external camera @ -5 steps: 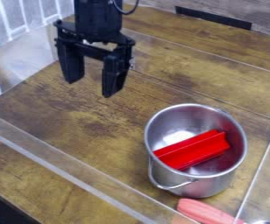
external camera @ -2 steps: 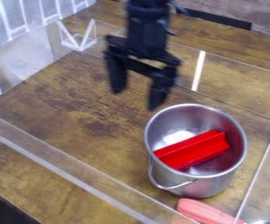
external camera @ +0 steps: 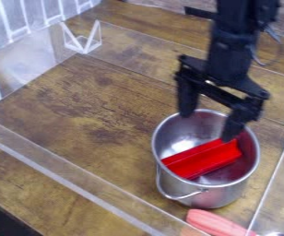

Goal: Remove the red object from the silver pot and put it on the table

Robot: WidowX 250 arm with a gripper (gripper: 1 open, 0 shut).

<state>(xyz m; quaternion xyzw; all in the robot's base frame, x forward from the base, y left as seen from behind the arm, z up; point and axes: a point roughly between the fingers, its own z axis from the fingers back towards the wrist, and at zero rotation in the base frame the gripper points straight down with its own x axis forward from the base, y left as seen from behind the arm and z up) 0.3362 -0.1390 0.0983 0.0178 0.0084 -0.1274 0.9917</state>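
Note:
The silver pot (external camera: 188, 189) stands on the dark wooden table (external camera: 83, 101) at the lower right, its wire handle hanging at the front. Inside it lies the bright red object (external camera: 201, 159), a flat elongated block leaning from lower left up to the right. My black gripper (external camera: 215, 108) hangs pointing down over the pot's far rim, jaws open, nothing between them. One fingertip (external camera: 237, 128) overlaps the block's upper right end in the view; whether it touches I cannot tell.
Clear acrylic walls (external camera: 58, 175) border the table along the front, left and right. A salmon-red rounded handle (external camera: 225, 224) lies in front of the pot at the bottom right. A small clear triangular stand (external camera: 80, 39) sits at the back left.
The gripper has swept from the back left across the table to the right, ending over the pot and slightly lower. Its jaws stayed open. Pot and red block have not moved.

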